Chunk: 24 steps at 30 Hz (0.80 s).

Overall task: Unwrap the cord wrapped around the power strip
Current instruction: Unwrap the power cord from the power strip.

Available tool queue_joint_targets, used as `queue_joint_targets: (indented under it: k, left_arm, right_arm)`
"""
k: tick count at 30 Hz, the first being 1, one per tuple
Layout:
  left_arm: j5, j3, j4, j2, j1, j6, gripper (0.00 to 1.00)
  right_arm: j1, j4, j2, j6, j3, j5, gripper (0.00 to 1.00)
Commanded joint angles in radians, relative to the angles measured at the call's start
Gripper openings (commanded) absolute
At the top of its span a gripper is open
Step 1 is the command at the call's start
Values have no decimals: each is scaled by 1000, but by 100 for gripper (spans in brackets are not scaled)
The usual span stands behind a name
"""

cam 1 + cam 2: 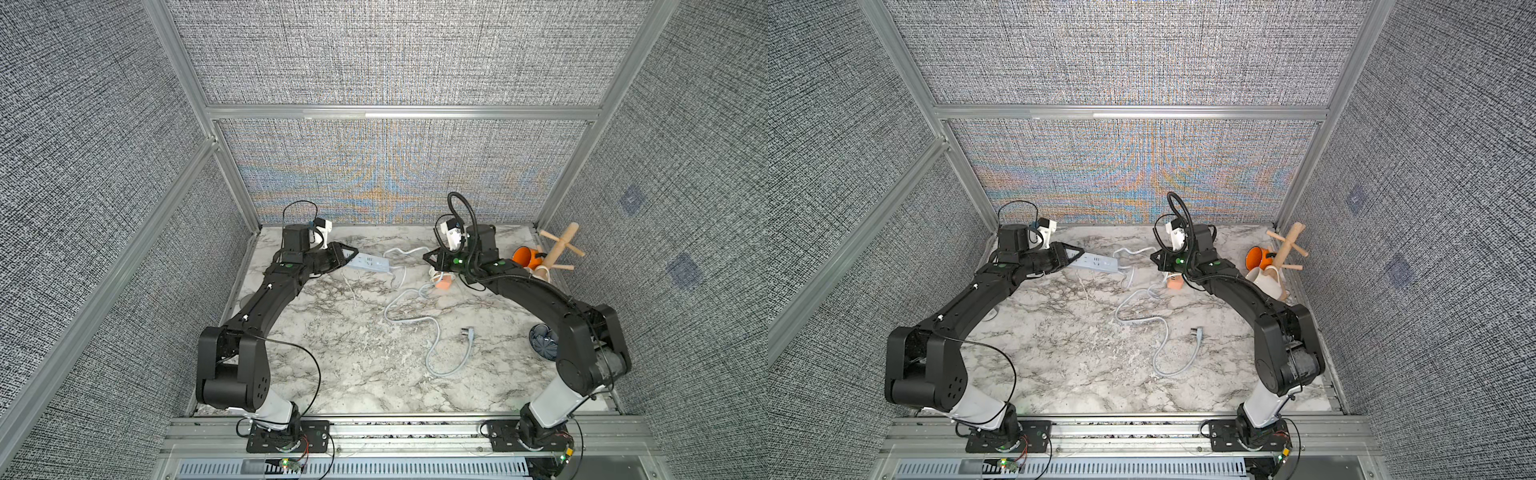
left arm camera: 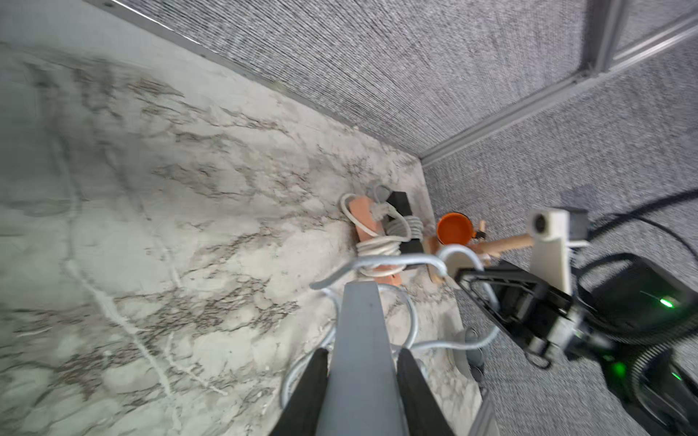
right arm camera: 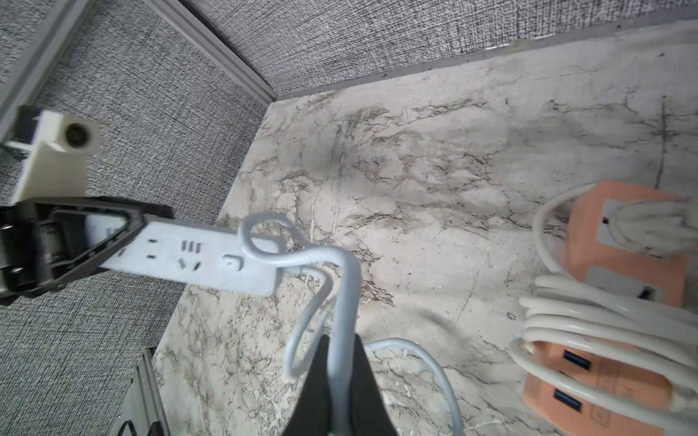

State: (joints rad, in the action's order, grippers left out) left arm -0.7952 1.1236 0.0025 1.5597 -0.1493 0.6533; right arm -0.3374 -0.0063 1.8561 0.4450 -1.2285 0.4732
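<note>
Close to back edge (image 1: 395, 226) — left gripper (image 1: 350, 254) clamps power strip (image 1: 372, 262), right gripper (image 1: 426, 255) pinches cord (image 1: 409, 318).

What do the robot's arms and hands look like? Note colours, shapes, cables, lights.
The left arm and right arm are black, white near their bases. The left hand and right hand are black triangular open frames, each beside a white camera mount. A thin black cable loops off the left arm; ribbed black hose runs along the right. Green lights glow.
</note>
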Motion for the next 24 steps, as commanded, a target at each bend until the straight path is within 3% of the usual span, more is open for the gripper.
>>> queue_joint_targets:
  k: [1,4,7,15,19,24]
  left_arm:
    - [-266,-21,312,18,1,196,0]
    - [-318,-28,427,25,0,272,0]
    - [-297,-36,436,12,20,298,0]
    - [-14,-97,420,-16,212,436,0]
    - [33,-125,545,-6,301,570,0]
    - [88,-102,486,-5,342,552,0]
  right_arm:
    - [17,3,34,14,15,-53,0]
    - [41,20,54,30,50,-43,0]
    - [60,17,57,19,83,-42,0]
    - [109,17,-4,-29,243,-89,0]
    - [149,44,-54,-41,352,-95,0]
    - [176,50,-93,-49,419,-102,0]
